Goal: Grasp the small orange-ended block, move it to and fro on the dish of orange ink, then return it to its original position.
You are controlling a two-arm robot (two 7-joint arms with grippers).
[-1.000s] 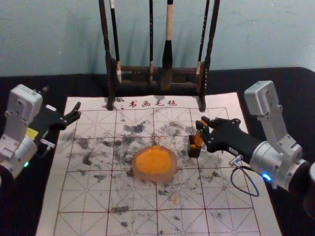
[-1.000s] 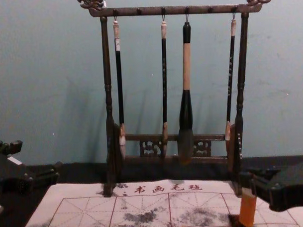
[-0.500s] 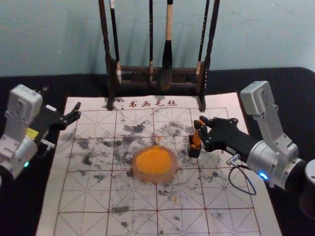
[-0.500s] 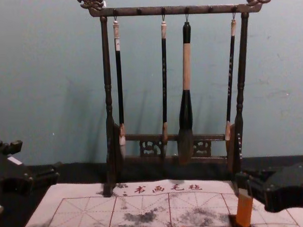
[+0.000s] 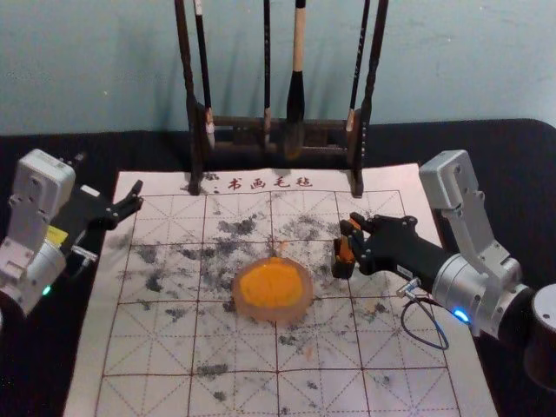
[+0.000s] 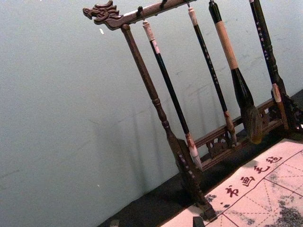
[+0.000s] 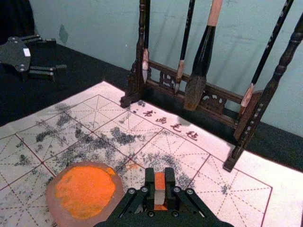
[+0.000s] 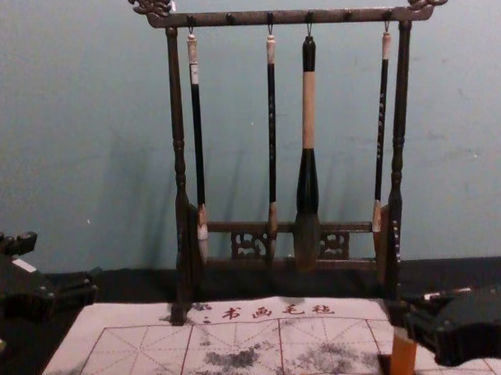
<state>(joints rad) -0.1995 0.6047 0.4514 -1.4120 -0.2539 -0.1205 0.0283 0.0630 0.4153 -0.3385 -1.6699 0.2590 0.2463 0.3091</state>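
Observation:
My right gripper [image 5: 354, 235] is at the right of the mat, fingers closed around the orange-ended block [image 5: 347, 252]. The block's lower part is at a small dark holder [image 5: 342, 270]; how deep it sits is unclear. From the right wrist, the gripper [image 7: 160, 178] pinches the block [image 7: 159, 195], a pale band between orange parts. In the chest view the block [image 8: 402, 359] looks nearly upright. Left of the holder lies the round dish [image 5: 302, 306] with orange ink [image 5: 269, 285]. The left gripper [image 5: 133, 199] stays parked open at the mat's far left edge; its wrist view shows the gripper's [image 6: 156, 222] spread tips.
A dark wooden rack [image 5: 234, 123] with hanging brushes stands at the mat's back edge, the thick brush [image 5: 295, 104] right of its middle. The ink-stained white mat [image 5: 148, 343] lies on a black cloth [image 5: 512, 165].
The right gripper has shifted slightly left and lower, carrying the block down closer to the dark holder. Its arm has swung a little inward. The left arm and the dish have stayed put.

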